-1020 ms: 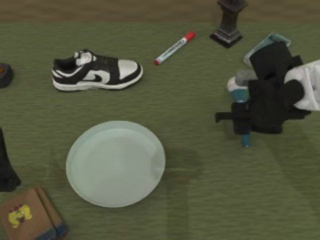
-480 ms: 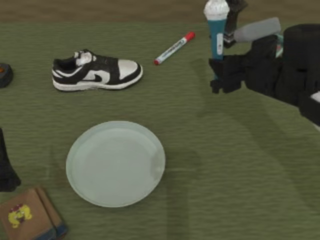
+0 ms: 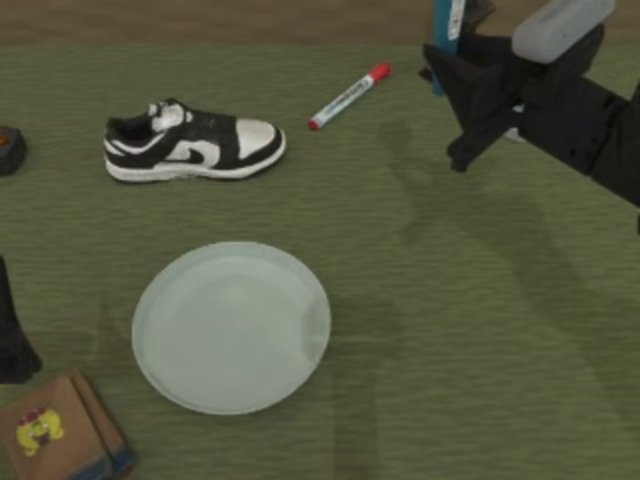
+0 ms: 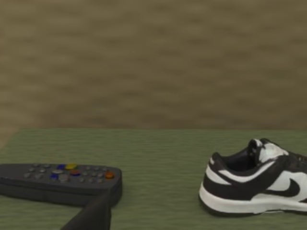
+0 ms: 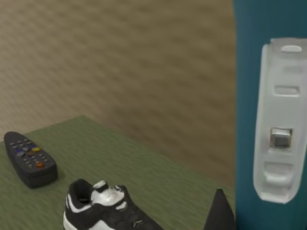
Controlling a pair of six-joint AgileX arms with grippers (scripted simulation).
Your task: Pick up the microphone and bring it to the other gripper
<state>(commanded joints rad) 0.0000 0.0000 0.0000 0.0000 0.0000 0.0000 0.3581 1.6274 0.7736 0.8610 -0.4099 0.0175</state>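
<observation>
**Right gripper has the mic up at the far edge of the table**

So the right gripper (image 3: 447,72) is up at the far right of the table in the top view, fingers clamped on the mic (image 3: 447,30). The mic is off the cloth and mostly cut off by the top edge of that view, so only a bit of the teal handle with the white switch strip shows. In the right wrist view the handle (image 5: 268,110) fills the side of the picture, standing upright, switch strip facing the camera, with one dark fingertip (image 5: 219,213) just beside it at the base.

The left gripper (image 3: 12,335) is parked way over at the left edge of the table, well apart from the right one. Can't tell if its fingers are open or closed; the top view only shows a dark sliver of it, and its own wrist view just catches one finger (image 4: 93,216).

Other stuff lying around: a black-and-white sneaker (image 3: 193,141) at the far left, a red-capped marker (image 3: 348,96) lying slantwise between the sneaker and the right gripper, and a pale plate (image 3: 231,327) in the near middle. A brown book (image 3: 62,431) sits in the near left corner. There's a grey remote (image 4: 58,182) just left of the sneaker, barely poking in at the top view's left edge.
</observation>
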